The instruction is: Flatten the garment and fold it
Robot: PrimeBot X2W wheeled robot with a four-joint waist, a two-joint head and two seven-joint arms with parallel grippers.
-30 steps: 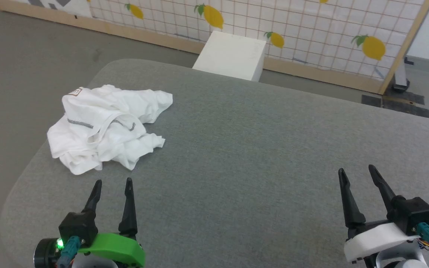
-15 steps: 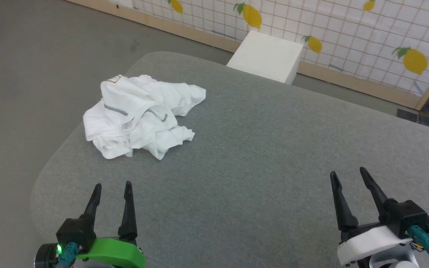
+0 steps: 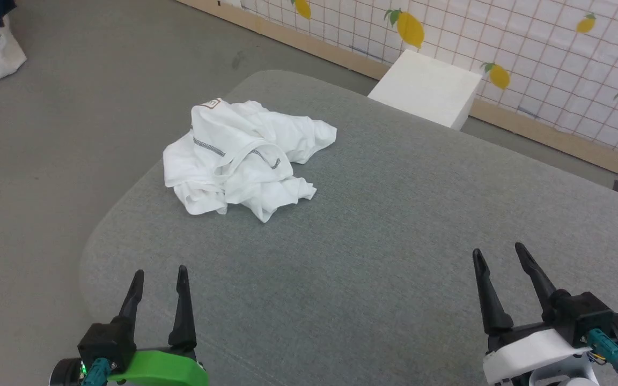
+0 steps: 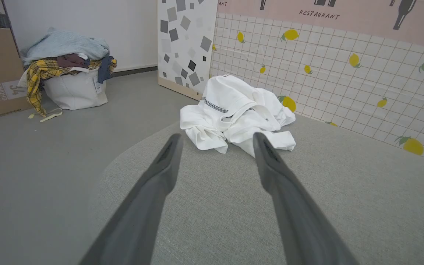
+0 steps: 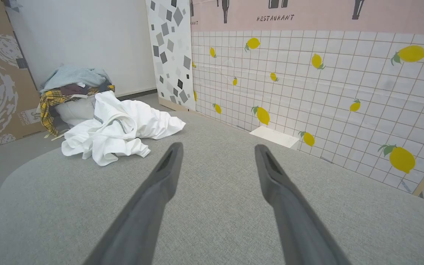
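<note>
A crumpled white shirt [image 3: 244, 155] lies in a heap on the far left part of a grey padded table [image 3: 373, 246], close to its rounded left edge, with both arms parked at the near side. The left gripper [image 3: 160, 271] hovers over the table with its two dark fingers spread and nothing between them. The shirt sits ahead of it and slightly to its right, and in the left wrist view the heap shows straight ahead past the fingertips. The right gripper [image 3: 497, 248], likewise spread and empty, is well apart from the cloth, which lies far off to its left. The left arm looks the nearer one for a first reach.

The heap's longer span runs slantwise, from the table's left edge toward the far middle, with a small brown-edged patch [image 3: 211, 103] at its far corner (the lettering is too small to read). No sleeve or hem is laid out flat.

Beyond the table stand a white box [image 3: 427, 88] and a lemon-print screen [image 3: 556, 48]. A bag piled with clothes [image 4: 74, 88] sits on the grey floor [image 3: 73, 107].
</note>
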